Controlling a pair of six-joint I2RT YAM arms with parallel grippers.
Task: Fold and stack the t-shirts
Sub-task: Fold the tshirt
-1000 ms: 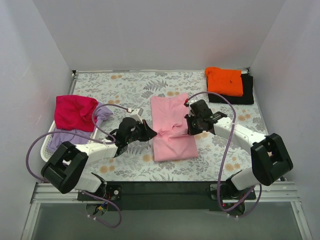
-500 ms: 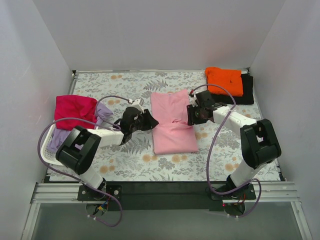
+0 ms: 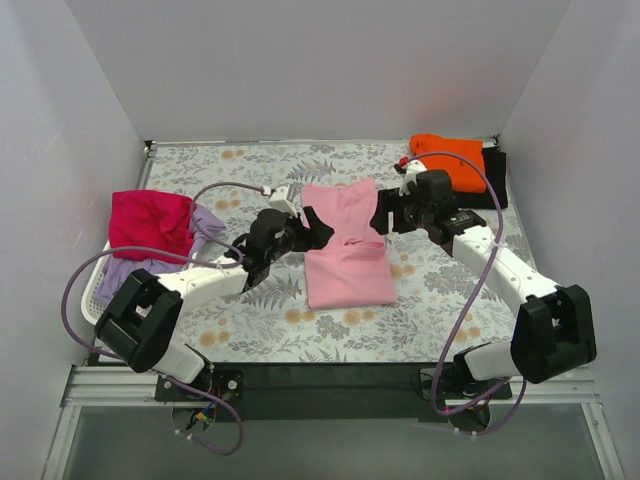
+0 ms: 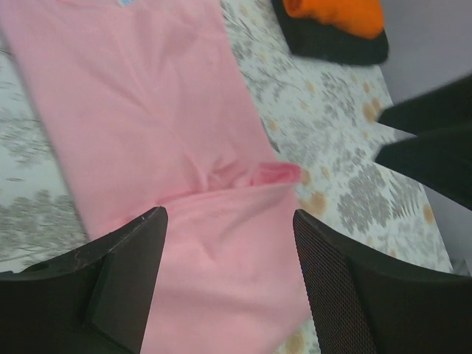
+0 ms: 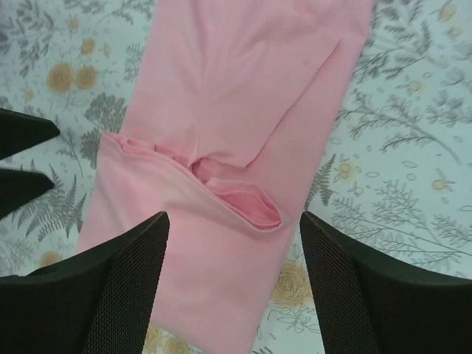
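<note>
Seen from above, near edge first: on the left, a white basket, with a lavender shirt in and over it and a magenta-red shirt on top. In the middle of the flowery table, a light pink shirt, lying flat, long and narrow, its near end doubled over. Just left of its middle, the left gripper. Just right of its middle, the right gripper. Finger spread hard to judge from up here.

Much clearer from the left wrist: two black fingers spread wide, nothing between them, pink cloth underneath. A small puffy wrinkle at the folded edge. At the right side, the dark tips of the other gripper. Far off, an orange shirt on top of a black shirt.

From the right wrist: fingers spread wide too, holding nothing, over the same fold. At the fold's right end, a little open pocket of cloth. At the left edge, two dark tips of the left gripper, beside the pink cloth.

Basket and its two shirts: only in the top view. Orange and black pile: far right corner there.
</note>
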